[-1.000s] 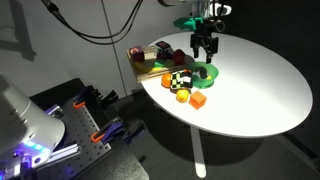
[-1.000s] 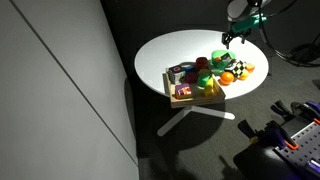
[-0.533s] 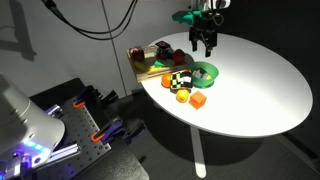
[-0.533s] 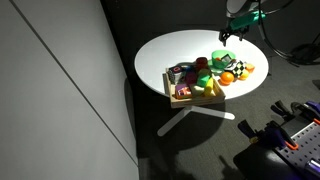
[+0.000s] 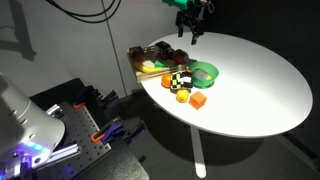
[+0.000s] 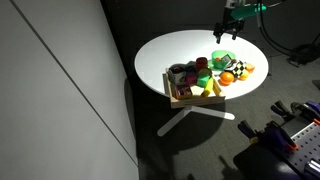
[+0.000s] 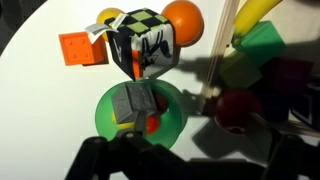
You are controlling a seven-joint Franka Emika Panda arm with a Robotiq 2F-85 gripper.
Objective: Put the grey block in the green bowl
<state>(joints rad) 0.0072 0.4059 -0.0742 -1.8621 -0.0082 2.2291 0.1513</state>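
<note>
Starting at the left of the wrist view, one orange cube (image 7: 77,48) is seen on the white table (image 7: 35,100). To its right and nearer, one green bowl (image 7: 108,118) is set. The one grey block (image 7: 133,103) lies inside it, tilted and resting partly on a small red-orange piece (image 7: 152,123). Beyond the bowl, one black-and-white checkered piece (image 7: 145,45) is placed close to the rim. Dark marks are carried on one of its white faces, but they are too blurred to be read, and no other writing can be made out. Further right, one orange ball (image 7: 183,20) is seen just beside the checkered piece. It is followed by one green block (image 7: 258,45), one yellow piece (image 7: 255,12) at the top edge and one dark red round piece (image 7: 235,108). The gripper's fingers are shown only as dark shapes along the bottom edge of that view. They are spread apart, with nothing held between them. In an exterior view the gripper (image 5: 190,30) is found high above the far side of the table, well apart from the bowl. A single yellow-edged tray (image 5: 148,71) of toys lies to the left. Compared with one second ago, when it was held low over the bowl, the gripper has been raised and carried left and farther away. The bowl, the cube, the checkered piece and the tray are found where they were.
</note>
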